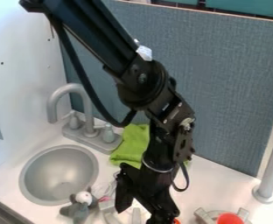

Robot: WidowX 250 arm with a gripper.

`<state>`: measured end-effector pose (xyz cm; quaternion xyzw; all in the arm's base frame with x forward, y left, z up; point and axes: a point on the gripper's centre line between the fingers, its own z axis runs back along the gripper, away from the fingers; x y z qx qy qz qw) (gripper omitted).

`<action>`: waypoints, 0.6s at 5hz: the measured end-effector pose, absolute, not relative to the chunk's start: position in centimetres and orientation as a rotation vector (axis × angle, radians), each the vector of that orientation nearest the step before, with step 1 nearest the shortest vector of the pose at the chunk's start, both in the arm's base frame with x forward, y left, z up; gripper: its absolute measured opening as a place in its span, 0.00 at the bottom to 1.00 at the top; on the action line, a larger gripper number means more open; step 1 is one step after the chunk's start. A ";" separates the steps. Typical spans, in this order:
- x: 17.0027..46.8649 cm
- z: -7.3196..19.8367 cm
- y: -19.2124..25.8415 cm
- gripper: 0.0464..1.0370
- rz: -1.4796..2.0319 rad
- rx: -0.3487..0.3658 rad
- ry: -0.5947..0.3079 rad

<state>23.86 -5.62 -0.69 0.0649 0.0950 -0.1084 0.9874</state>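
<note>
One black tool (141, 213), fingers spread wide, nothing seen gripped, hung low above grey prongs (136, 216) on the white table (221, 181), the spread apparently giving clearance; one grey plush toy (77, 211) by the sink (22, 177); one green cloth (131, 146) beside the faucet (52, 106), presumably handy for wiping.

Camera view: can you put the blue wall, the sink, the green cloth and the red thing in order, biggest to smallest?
1. Blue wall
2. Sink
3. Green cloth, partly hidden behind the arm
4. Red thing, cut off by the bottom edge
</note>
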 end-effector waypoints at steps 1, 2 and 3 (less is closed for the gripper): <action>23.5 -1.3 -5.6 0.97 -0.217 0.132 0.211; 23.7 -2.1 -6.0 0.97 -0.200 0.101 0.166; 23.7 -3.7 -6.5 0.97 -0.211 0.066 0.151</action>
